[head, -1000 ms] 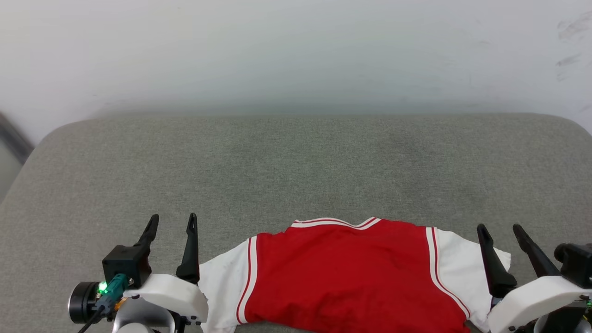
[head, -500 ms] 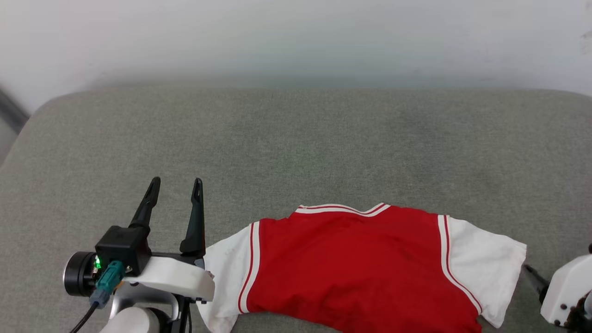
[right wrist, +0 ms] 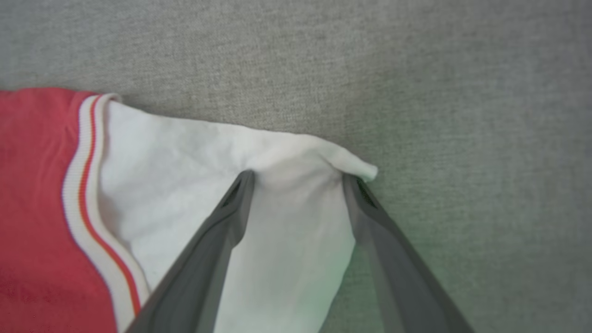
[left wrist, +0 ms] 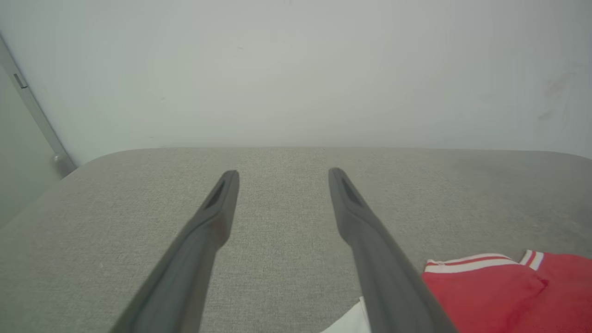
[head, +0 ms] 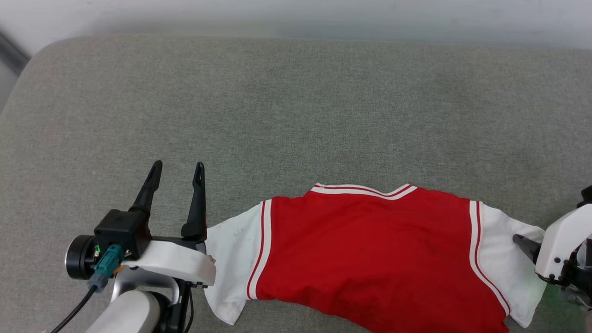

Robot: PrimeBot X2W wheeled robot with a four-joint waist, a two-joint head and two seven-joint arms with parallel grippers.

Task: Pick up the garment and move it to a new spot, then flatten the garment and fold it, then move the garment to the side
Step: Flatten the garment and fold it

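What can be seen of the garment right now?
The garment is a red jersey-style shirt with short white sleeves and red-white striped trim at collar and shoulder seams; no lettering shows on the upper face. Soft cloth, slightly wrinkled, it lies flat, collar away from the robot, on the grey cushion. The open right hand is over one sleeve's tip; the open left hand sits beside the other sleeve.

Soft even light; blurred wrist views
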